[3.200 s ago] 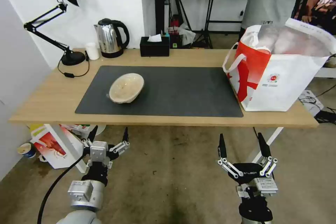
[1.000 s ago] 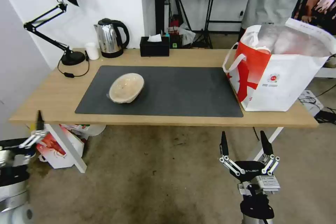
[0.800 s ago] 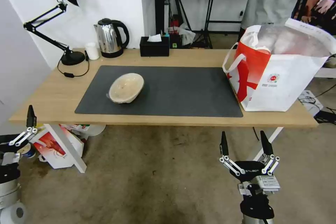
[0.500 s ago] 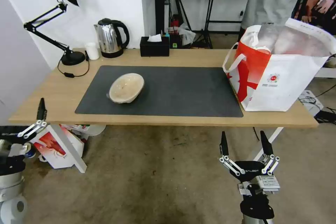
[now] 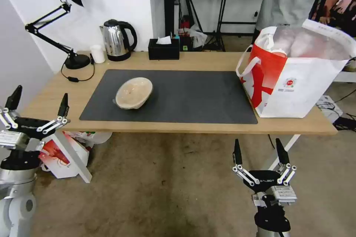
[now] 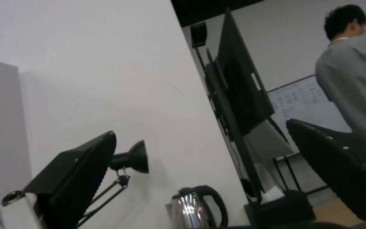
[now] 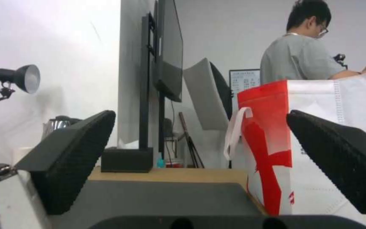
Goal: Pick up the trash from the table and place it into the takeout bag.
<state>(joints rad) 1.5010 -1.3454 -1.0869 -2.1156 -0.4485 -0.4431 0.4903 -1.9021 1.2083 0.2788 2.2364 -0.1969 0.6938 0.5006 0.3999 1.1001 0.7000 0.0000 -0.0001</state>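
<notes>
The shallow beige bowl [image 5: 134,93] sat tilted on the dark grey mat [image 5: 193,96], toward the mat's 9 o'clock end, with nothing touching it. The mat lay across the middle of the light-wood tabletop [image 5: 55,100]. The takeout bag [image 5: 296,70] stood upright at the tabletop's 3 o'clock end, just off the mat's edge, its mouth open and the silvery lining showing; in the right wrist view the bag [image 7: 318,143] rose with its red panel and a white loop handle facing the camera.

The left claw [image 5: 37,109] hung at the tabletop's 8 o'clock corner, level with its front edge and well apart from the bowl, its two dark fingers spread wide and pointing up. The left wrist view showed those fingers [image 6: 77,178] apart with the wall, the desk lamp [image 6: 128,159], the kettle [image 6: 195,206], the tissue box, a dark screen and a whiteboard visible between them.

The right claw [image 5: 259,153] stood below the tabletop's front edge at about 5 o'clock, near the bag but lower, fingers spread and empty.

Along the far edge, from 10 to 12 o'clock, stood the black desk lamp [image 5: 70,59], a small white cup [image 5: 98,54], the steel kettle [image 5: 116,40] and a black tissue box [image 5: 163,49].
</notes>
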